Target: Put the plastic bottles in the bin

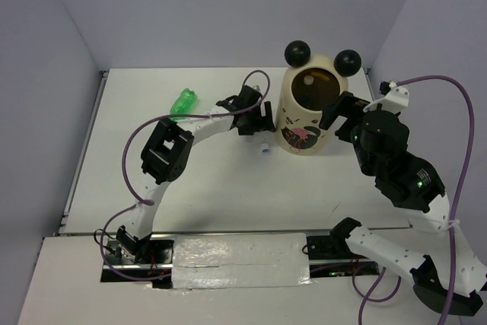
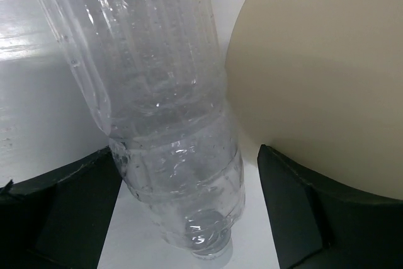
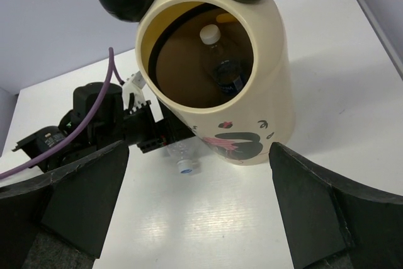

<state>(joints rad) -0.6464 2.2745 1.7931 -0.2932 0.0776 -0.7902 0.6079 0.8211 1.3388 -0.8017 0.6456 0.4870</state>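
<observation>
The cream bin with two black ball ears stands at the back right. A white-capped, blue-labelled bottle lies inside it. The slim clear bottle with a blue cap lies on the table just left of the bin, cap toward me. My left gripper is open and straddles this bottle. One finger touches it, and there is a gap at the other. The green-tinted bottle lies further left. My right gripper is open and empty beside the bin's right side. The short wide bottle is not visible.
White walls enclose the table at the back and on both sides. The purple cables loop over both arms. In the left wrist view the bin's wall is close on the right of the gripper.
</observation>
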